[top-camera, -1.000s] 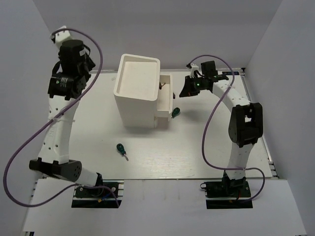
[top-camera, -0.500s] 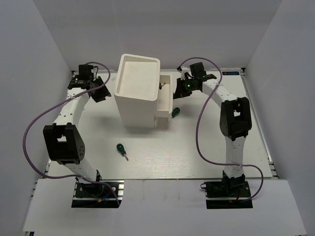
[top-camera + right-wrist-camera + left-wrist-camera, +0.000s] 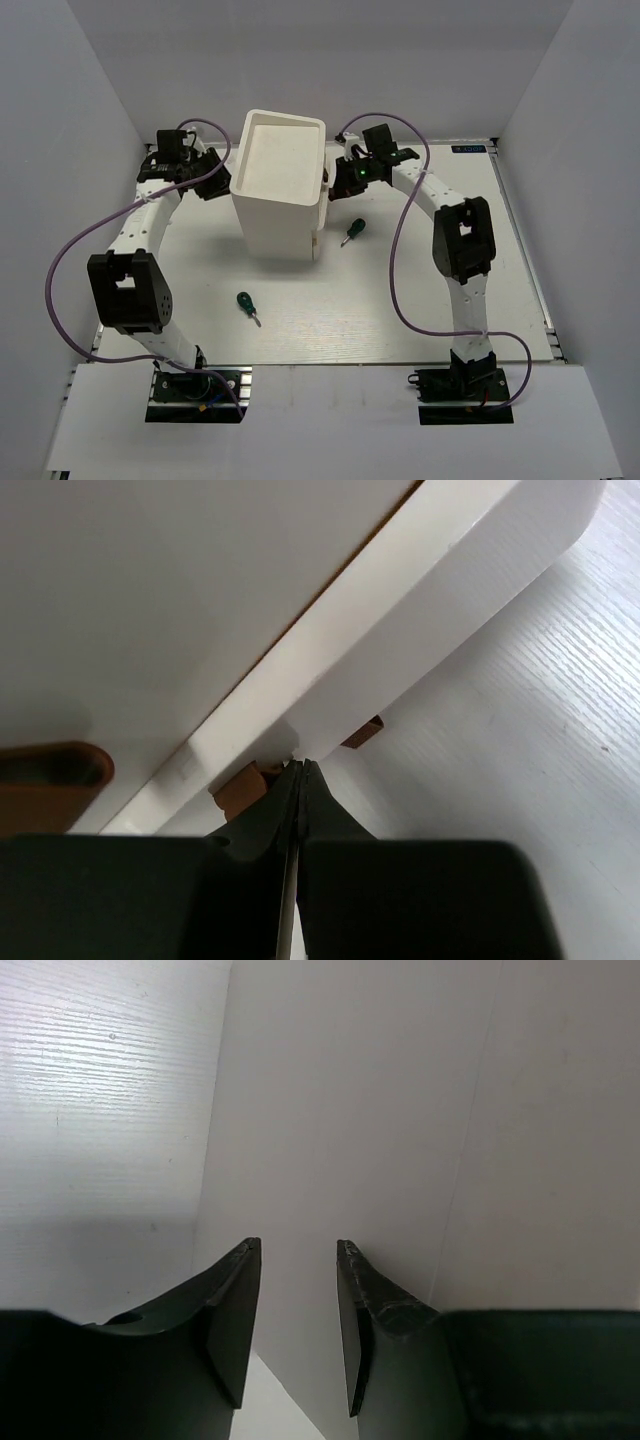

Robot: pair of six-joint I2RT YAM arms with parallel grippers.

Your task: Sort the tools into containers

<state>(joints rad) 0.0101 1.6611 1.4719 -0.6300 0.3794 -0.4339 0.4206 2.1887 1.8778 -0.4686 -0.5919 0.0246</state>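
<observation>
**Drawers pushed shut.**
White pull-out drawers, protruding a second earlier, are now pressed into the tall white plastic cabinet by pressed-together right jaws. It is flanked by spread, empty left jaws. Two stubby green-handled screwdrivers, centre frame, are left unsorted on the desk.

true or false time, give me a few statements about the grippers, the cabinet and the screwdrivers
1. Two green screwdrivers lie on the table. True.
2. The right gripper is wide open. False: it is shut.
3. The left gripper holds a screwdriver. False: its jaws stand apart with nothing between them.
4. The grippers are on opposite sides of the cabinet. True.
</observation>
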